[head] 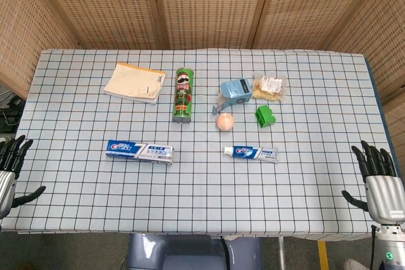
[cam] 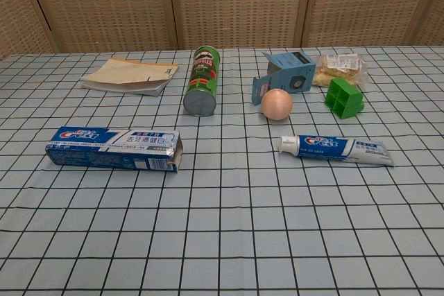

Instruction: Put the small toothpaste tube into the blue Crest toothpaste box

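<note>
The small toothpaste tube (head: 250,153) (cam: 336,148) lies flat at centre right of the table, its white cap pointing left. The blue Crest toothpaste box (head: 139,151) (cam: 113,148) lies flat at centre left, with its right end flap open. My left hand (head: 11,170) hangs off the table's left edge, fingers spread, holding nothing. My right hand (head: 378,178) hovers at the table's right front corner, fingers spread and empty. Both hands are far from the tube and box, and the chest view shows neither hand.
Behind the tube sit a peach-coloured ball (head: 225,121), a green block (head: 265,116), a light blue carton (head: 236,91) and a snack packet (head: 269,86). A green Pringles can (head: 183,95) lies at centre, a notepad (head: 135,83) at back left. Wicker screens stand behind the checkered tablecloth (head: 202,200).
</note>
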`<state>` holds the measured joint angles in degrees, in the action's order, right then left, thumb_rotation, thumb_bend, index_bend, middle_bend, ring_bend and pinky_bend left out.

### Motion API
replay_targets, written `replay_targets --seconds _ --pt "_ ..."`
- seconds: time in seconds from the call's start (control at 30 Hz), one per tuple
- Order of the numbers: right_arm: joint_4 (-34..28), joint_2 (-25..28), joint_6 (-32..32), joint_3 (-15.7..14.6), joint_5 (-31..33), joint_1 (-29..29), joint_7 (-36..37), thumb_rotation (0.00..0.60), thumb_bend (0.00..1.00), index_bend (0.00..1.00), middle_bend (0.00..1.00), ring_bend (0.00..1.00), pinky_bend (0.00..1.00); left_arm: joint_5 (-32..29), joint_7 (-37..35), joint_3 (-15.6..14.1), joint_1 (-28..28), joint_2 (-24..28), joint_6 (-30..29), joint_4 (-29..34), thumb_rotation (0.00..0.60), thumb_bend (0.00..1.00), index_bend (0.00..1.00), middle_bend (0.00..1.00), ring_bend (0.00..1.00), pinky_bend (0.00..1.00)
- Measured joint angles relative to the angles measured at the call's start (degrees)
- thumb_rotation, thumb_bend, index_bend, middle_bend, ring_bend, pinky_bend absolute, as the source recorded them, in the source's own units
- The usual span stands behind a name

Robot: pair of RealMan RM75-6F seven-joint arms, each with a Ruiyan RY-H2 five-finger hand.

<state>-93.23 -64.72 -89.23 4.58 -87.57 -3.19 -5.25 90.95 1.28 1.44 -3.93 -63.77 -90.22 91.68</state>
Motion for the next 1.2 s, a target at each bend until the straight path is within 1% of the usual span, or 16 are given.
replay_targets --seconds 0.3,0.43,0.5,0.57,0.63,0.7,0.83,0.97,1.07,1.2 --pt "-0.15 -0.08 1.32 -0.31 0.21 -0.31 -0.1 0.6 0.0 0.0 0.0 0.0 0.0 -0.06 -0.23 0.13 0.02 0.2 -0.08 0.18 0.6 0.0 0.0 0.0 0.0 0.0" --pt "-0.56 -0.49 3.12 -0.38 -0.04 -1.39 -0.05 0.6 0.0 0.0 0.01 0.01 0.01 -0.66 -0.53 0.43 -0.02 0.35 0.07 0.39 0.6 0.0 0.0 0.0 0.0 0.0" --pt "-0.83 -0.65 5.16 -0.16 -0.23 -2.84 -0.38 0.6 0.0 0.02 0.08 0.08 0.06 -0.98 -0.47 0.55 -0.14 0.33 0.4 0.42 0.6 0.0 0.0 0.0 0.0 0.0" --pt "-0.92 -0.87 7.69 0.45 -0.18 -4.85 -1.96 0.6 0.01 0.07 0.15 0.15 0.13 -1.44 -0.21 0.66 -0.32 0.23 0.96 0.41 0.6 0.0 0.0 0.0 0.0 0.0" --pt "-0.89 -1.35 10.75 1.31 0.3 -7.27 -4.7 0.6 0.06 0.14 0.23 0.23 0.21 -2.2 0.1 0.79 -0.52 0.11 1.72 0.41 0.6 0.0 0.0 0.0 0.0 0.0" --pt "-0.79 -2.12 14.29 2.29 1.3 -9.83 -6.74 0.6 0.1 0.19 0.28 0.28 0.26 -3.04 0.38 1.01 -0.74 0.0 2.41 0.41 0.6 0.0 0.0 0.0 0.0 0.0" --pt "0.36 -5.97 23.54 5.18 5.74 -16.96 -9.47 0.6 0.16 0.23 0.33 0.32 0.33 -4.86 0.63 1.77 -1.33 -0.23 3.75 0.22 0.6 0.0 0.0 0.0 0.0 0.0" --pt "2.19 -11.48 29.19 7.76 11.4 -22.62 -10.25 0.6 0.2 0.26 0.34 0.35 0.35 -6.45 1.14 2.31 -1.86 -0.55 5.09 -0.22 0.6 0.0 0.0 0.0 0.0 0.0" --pt "4.06 -15.58 32.0 9.28 16.01 -25.77 -11.68 0.6 0.22 0.28 0.36 0.36 0.37 -7.68 1.74 2.66 -2.26 -0.87 6.13 -0.51 0.6 0.0 0.0 0.0 0.0 0.0" --pt "7.11 -20.35 33.61 10.22 20.18 -28.83 -15.5 0.6 0.26 0.31 0.38 0.38 0.39 -8.99 2.43 2.99 -2.65 -1.17 7.16 -0.88 0.6 0.0 0.0 0.0 0.0 0.0"
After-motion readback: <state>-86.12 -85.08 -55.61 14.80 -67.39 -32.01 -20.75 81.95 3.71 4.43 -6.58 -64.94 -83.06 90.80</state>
